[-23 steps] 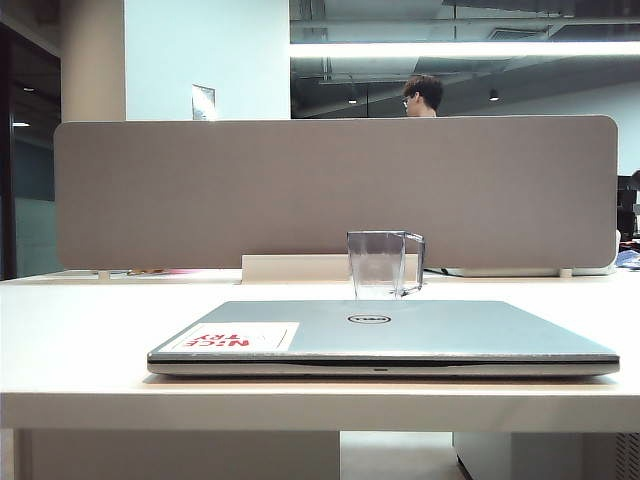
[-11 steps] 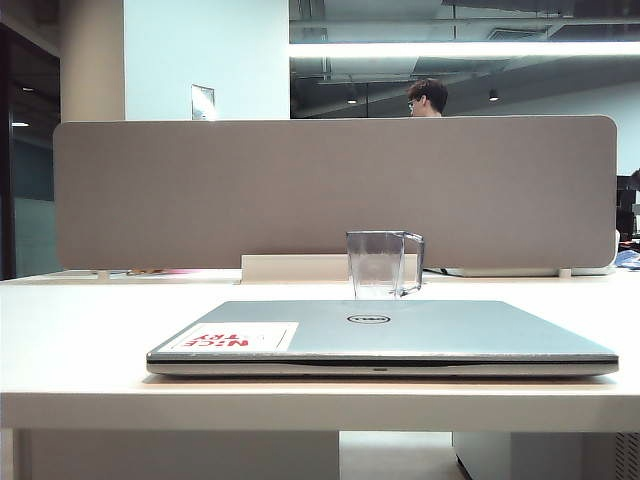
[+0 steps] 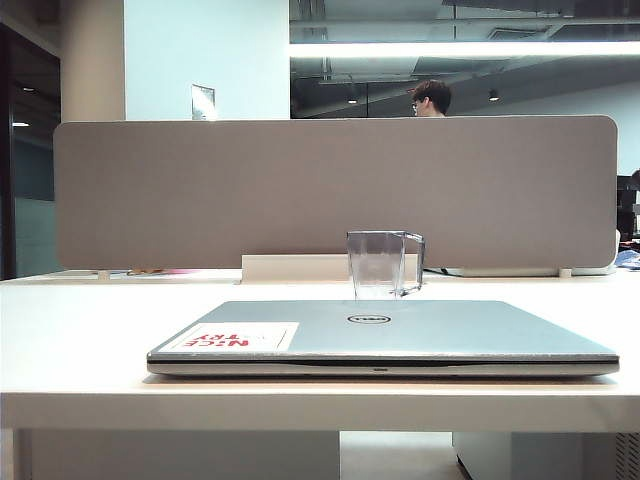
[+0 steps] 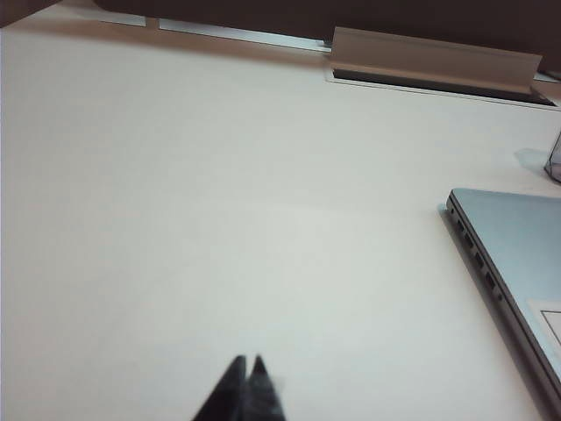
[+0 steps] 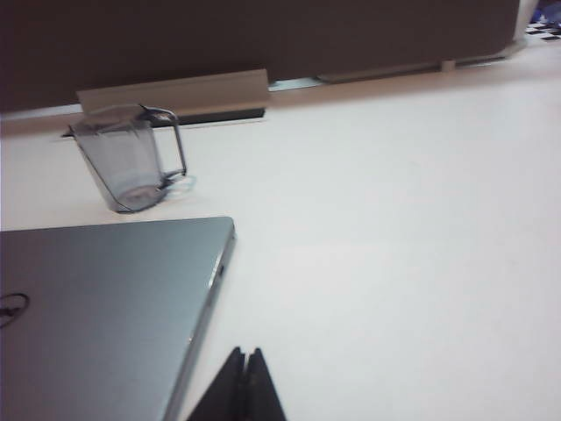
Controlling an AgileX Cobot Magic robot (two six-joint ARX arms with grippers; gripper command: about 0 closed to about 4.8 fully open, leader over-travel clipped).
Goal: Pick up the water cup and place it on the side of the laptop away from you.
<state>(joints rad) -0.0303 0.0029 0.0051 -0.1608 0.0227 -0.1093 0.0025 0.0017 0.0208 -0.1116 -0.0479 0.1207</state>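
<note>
While both arms are sitting low near the bench's front edge, out of the exterior view, the scene is reading like this:

Left end effector (image 4: 248,373): its two dark fingertips are pressing together, closed and holding nothing; it is hovering over bare bench, off the laptop's left edge.

Bench (image 3: 80,330): pale and flat, it is carrying the laptop and the cup; its surface is running back to a grey divider panel (image 3: 200,190).

Laptop (image 3: 400,335): lying closed and flat at the middle of the bench, lid up, with the round logo (image 3: 367,319) showing at the centre. A white sticker (image 3: 235,337) with red letters is sitting on the lid's left part. In the left wrist view its side edge with ports (image 4: 491,272) is showing; in the right wrist view its right corner (image 5: 114,298) is showing.

Cup (image 3: 384,263): standing upright on the bench just behind the laptop's far edge, a little right of the logo, handle pointing right. It is clear and looking empty. In the right wrist view the cup (image 5: 123,158) is standing apart from the lid, in front of a white cable tray (image 5: 175,92).

Right end effector (image 5: 244,377): fingertips are meeting in a closed point, gripping nothing; it is hanging over bare bench just off the laptop's right edge, well apart from the cup.

Background: a person's head (image 3: 430,97) is showing above the divider, right of centre.
</note>
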